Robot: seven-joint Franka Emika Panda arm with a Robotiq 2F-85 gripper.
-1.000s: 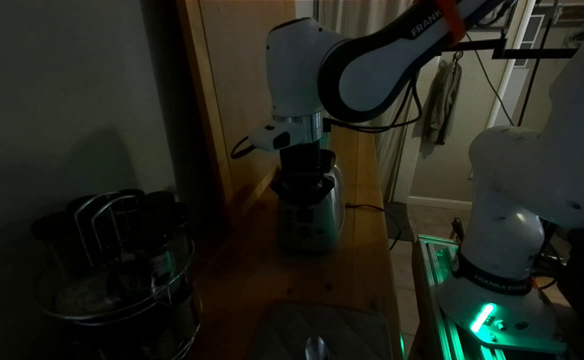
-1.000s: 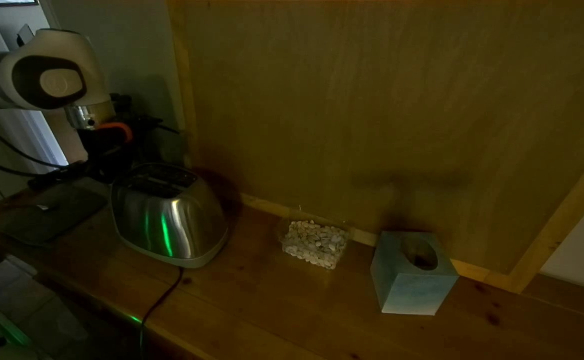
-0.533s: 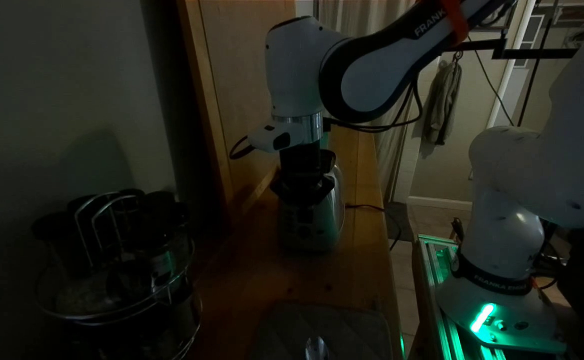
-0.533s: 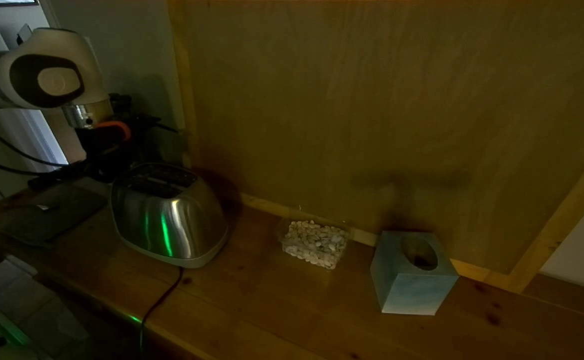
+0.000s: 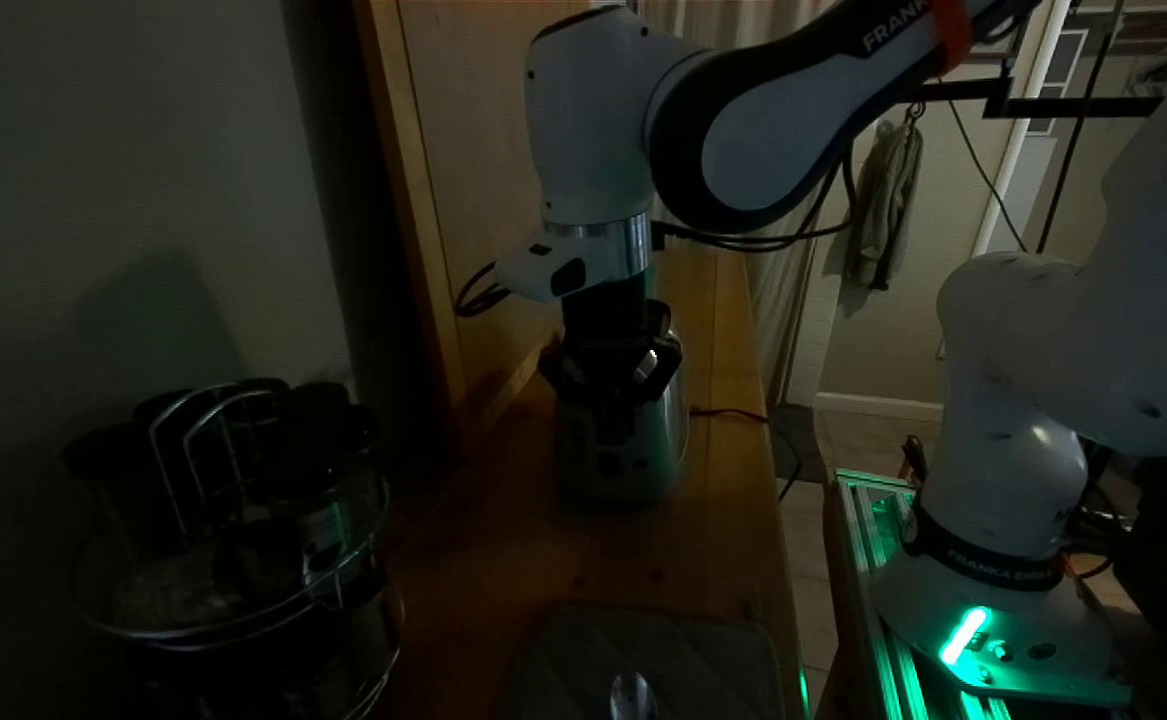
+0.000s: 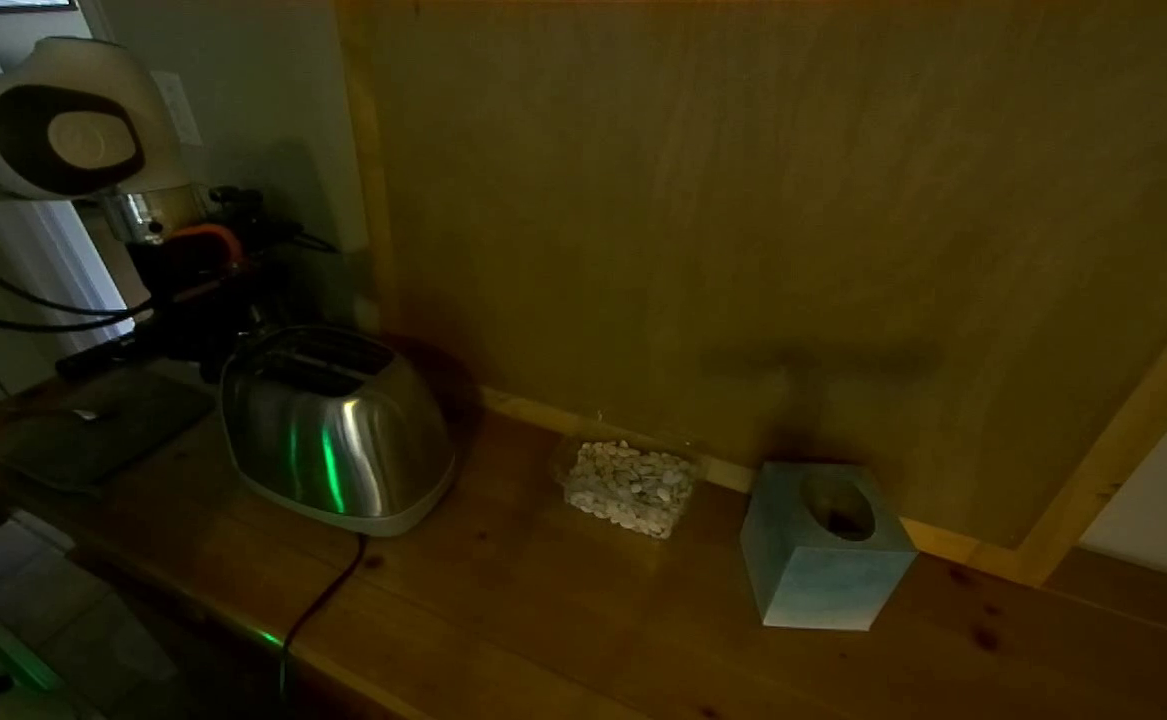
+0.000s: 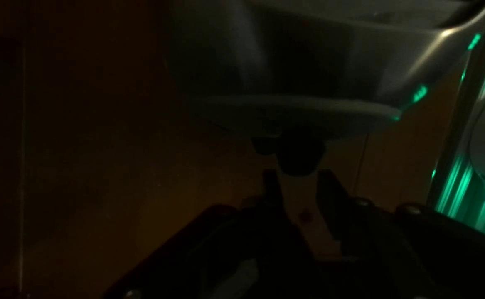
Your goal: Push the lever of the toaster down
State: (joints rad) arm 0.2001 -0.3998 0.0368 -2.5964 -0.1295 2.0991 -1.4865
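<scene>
The shiny silver toaster stands upright on the wooden counter. Its end face with knobs and buttons shows in an exterior view, and its side fills the top of the wrist view. A black rounded knob, seemingly the lever, sticks out from the toaster. My gripper points down close to the toaster's end face and hides the lever in that exterior view. In the wrist view my fingertips are partly apart with bare counter between them, just short of the knob. Contact with it cannot be told in the dark.
A dark quilted mat with a spoon lies near the toaster. A wire rack holds jars. A clear box of pale pieces and a blue tissue box stand along the wooden panel. The cord hangs over the counter edge.
The wrist has moved up slightly and away from the toaster, with a slight tilt. The finger linkages look more spread and the fingertips show lower. The toaster has not moved.
</scene>
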